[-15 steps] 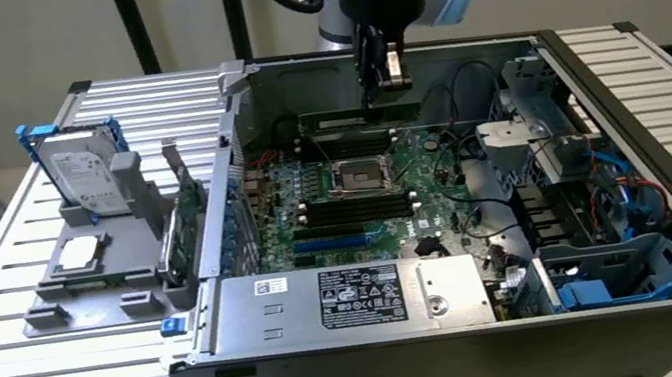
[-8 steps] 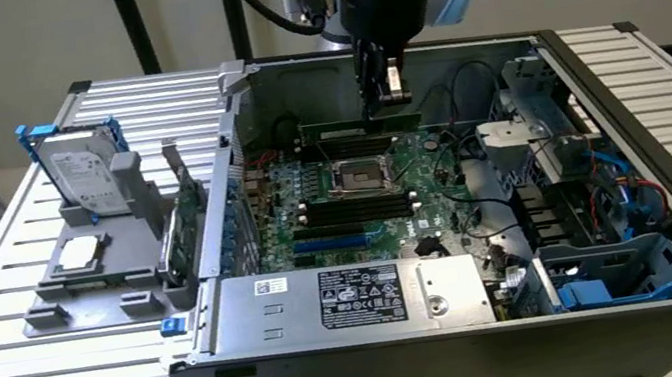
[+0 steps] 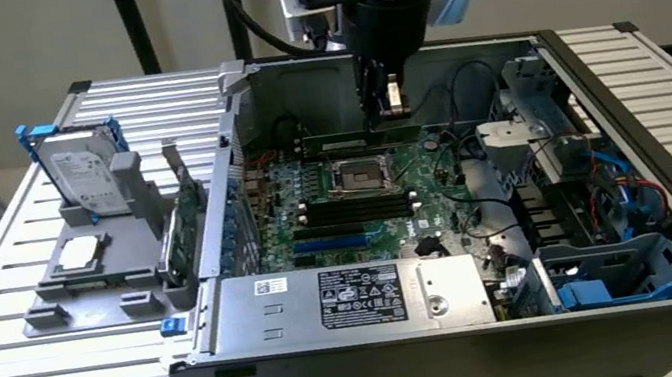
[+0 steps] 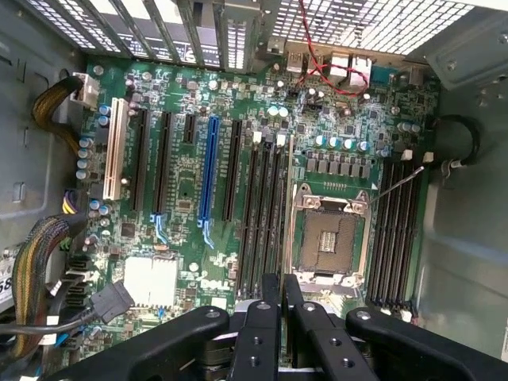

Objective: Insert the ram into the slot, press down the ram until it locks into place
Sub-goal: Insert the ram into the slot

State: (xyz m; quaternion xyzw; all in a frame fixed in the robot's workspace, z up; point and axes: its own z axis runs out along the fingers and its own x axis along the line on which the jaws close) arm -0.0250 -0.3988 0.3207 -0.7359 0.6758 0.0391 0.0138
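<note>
My gripper [image 3: 394, 106] reaches down into the open computer case and is shut on the ram [image 3: 342, 134], a thin green stick held level above the motherboard. In the wrist view the black fingers [image 4: 268, 325] are pressed together. The ram [image 4: 286, 206] shows edge-on as a pale thin line running away from them. It hangs over the strip between the square CPU socket [image 4: 329, 234] and a bank of parallel black slots [image 4: 262, 214], clear of the board. In the exterior view that bank of slots [image 3: 346, 209] lies just in front of the CPU socket [image 3: 358, 175].
A second bank of black slots [image 4: 393, 230] lies beyond the CPU socket. A blue slot [image 4: 210, 171] and bundled cables [image 4: 40, 262] are nearby. Outside the case a hard drive [image 3: 84, 173], a grey fixture [image 3: 86, 274] and an upright green card [image 3: 190, 222] stand. The power supply [image 3: 340, 294] fills the case's front left.
</note>
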